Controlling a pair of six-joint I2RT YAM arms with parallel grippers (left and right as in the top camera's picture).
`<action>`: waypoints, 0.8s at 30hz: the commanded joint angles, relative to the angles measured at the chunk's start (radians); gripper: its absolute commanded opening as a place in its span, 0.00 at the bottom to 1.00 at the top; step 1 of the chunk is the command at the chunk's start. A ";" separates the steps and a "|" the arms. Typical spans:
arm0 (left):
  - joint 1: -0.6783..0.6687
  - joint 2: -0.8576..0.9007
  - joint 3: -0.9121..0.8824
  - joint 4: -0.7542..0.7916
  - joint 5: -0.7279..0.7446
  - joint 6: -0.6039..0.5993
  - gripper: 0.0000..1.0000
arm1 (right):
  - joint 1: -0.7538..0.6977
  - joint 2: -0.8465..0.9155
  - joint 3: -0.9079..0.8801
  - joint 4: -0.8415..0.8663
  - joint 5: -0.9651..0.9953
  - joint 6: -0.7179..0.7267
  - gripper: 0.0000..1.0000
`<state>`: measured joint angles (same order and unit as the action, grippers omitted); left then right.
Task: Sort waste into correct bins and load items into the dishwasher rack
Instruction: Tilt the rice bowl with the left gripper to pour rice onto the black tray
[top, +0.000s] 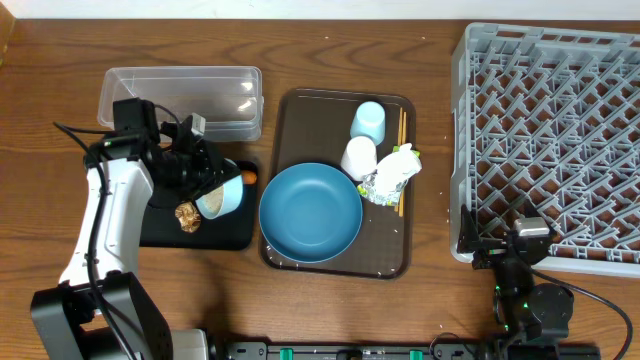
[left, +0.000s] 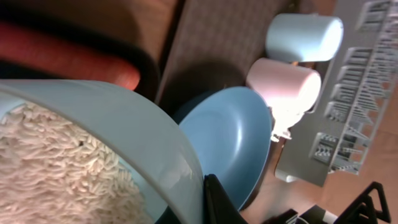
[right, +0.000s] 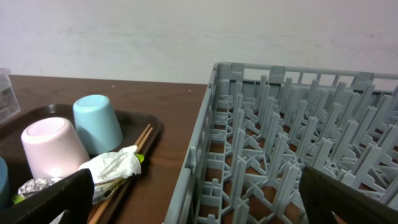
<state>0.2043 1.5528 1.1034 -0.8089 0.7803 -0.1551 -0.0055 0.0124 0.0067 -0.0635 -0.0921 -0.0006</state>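
My left gripper (top: 205, 188) is shut on the rim of the small pale blue bowl (top: 224, 197), held tilted over the black tray (top: 226, 233). White rice (left: 56, 168) fills the bowl (left: 124, 118). A brown food lump (top: 187, 216) lies on the black tray, and the orange carrot (top: 249, 177) lies at its far right edge. The large dark blue bowl (top: 310, 212), pink cup (top: 359, 158), pale blue cup (top: 368, 121), chopsticks (top: 402, 150) and wrapper (top: 390, 175) sit on the brown serving tray (top: 400, 255). My right gripper (right: 199, 208) is open and empty beside the grey rack (top: 555, 140).
The clear tub (top: 180, 95) stands behind the black tray, close to my left arm. The rack's near left wall (right: 205, 155) is just ahead of my right gripper. Bare wood (top: 435, 150) separates the serving tray and the rack.
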 joint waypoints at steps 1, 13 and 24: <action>0.031 -0.013 -0.050 0.043 0.130 0.051 0.06 | -0.006 -0.006 -0.001 -0.004 0.006 0.011 0.99; 0.174 -0.009 -0.169 0.168 0.259 0.078 0.06 | -0.006 -0.006 -0.001 -0.004 0.006 0.011 0.99; 0.241 -0.004 -0.217 0.176 0.470 0.171 0.06 | -0.006 -0.006 -0.001 -0.004 0.006 0.011 0.99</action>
<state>0.4400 1.5528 0.9108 -0.6388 1.1767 -0.0185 -0.0055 0.0124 0.0067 -0.0635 -0.0921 -0.0006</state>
